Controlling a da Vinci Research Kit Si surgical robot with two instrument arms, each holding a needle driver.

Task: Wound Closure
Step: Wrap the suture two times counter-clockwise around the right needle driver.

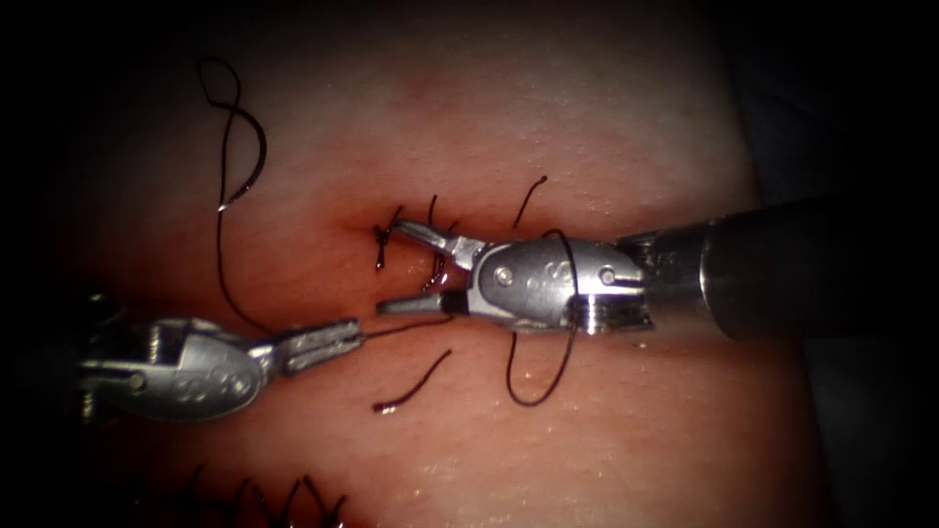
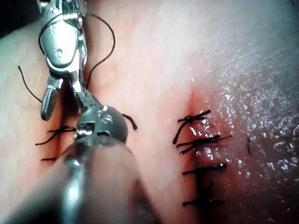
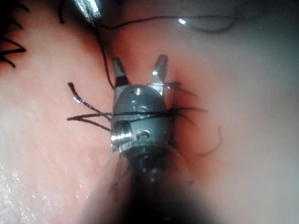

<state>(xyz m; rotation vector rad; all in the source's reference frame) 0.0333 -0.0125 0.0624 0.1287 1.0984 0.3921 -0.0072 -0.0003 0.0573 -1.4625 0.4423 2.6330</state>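
My right tool (image 1: 389, 268) comes in from the right with its jaws spread wide over the stitched cut (image 1: 430, 256), and nothing is between them. The thread (image 1: 544, 391) loops around its body and hangs in a curl below. From the lower left, my left tool (image 1: 352, 334) is shut on the thread just left of the cut. The curved needle (image 1: 256, 156) lies free on the tissue (image 1: 626, 127) at the upper left, outside it. In the right wrist view the right tool (image 3: 139, 65) is open, with thread (image 3: 140, 113) crossing its body and the needle (image 3: 205, 29) beyond.
Several tied stitches (image 1: 384, 240) cross the cut, with cut ends of thread (image 1: 411, 386) lying near it. A second stitched row (image 1: 264, 494) runs along the lower edge; the left wrist view shows these stitches (image 2: 201, 140) beside red fluid.
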